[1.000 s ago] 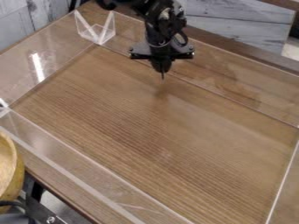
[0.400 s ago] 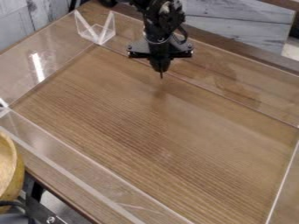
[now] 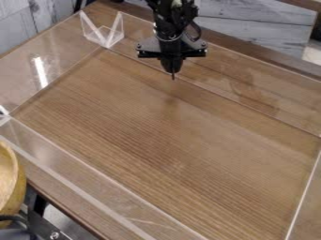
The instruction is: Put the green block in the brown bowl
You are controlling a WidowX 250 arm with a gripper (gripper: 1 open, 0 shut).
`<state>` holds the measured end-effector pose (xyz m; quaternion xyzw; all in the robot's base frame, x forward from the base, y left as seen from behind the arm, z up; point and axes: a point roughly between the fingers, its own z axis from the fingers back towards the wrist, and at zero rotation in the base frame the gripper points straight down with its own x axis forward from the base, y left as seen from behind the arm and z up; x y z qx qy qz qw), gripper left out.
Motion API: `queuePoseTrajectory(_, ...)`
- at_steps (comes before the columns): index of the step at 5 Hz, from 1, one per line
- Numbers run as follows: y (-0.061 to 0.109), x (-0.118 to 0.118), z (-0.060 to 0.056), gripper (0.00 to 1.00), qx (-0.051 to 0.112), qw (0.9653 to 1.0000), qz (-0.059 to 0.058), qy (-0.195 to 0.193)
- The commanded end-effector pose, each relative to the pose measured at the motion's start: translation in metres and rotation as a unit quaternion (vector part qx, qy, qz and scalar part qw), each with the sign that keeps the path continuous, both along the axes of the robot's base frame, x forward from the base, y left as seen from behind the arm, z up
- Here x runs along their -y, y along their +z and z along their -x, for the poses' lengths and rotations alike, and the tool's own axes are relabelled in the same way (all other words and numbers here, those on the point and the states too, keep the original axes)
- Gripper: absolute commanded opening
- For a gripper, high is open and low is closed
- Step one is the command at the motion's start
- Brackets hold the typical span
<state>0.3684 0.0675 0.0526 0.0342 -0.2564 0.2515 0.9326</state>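
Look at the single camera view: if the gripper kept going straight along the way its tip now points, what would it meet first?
The gripper, jaws shut and holding nothing visible, points steeply down at the wooden tabletop. It would most likely meet that bare wood just below its tip; no block lies there. How much gap remains cannot be judged from this one view.

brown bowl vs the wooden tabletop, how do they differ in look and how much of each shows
The brown bowl is light tan-yellow; the wooden tabletop is darker brown with visible grain lines. The bowl is curved with a thick rounded rim; the tabletop is flat. Only a sliver of the bowl shows at the left edge, while the tabletop fills most of the view. Both look wooden.
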Motion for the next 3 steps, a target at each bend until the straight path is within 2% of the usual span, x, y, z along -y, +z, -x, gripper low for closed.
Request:
queuePoseTrajectory(1,0.0208,-0.0059,-0.0084,0.0,0.028,0.9996,-0.003,0.006)
queuePoseTrajectory(3,0.0213,-0.0103,-0.0106,0.0,0.024,0.9997,0.002,0.01)
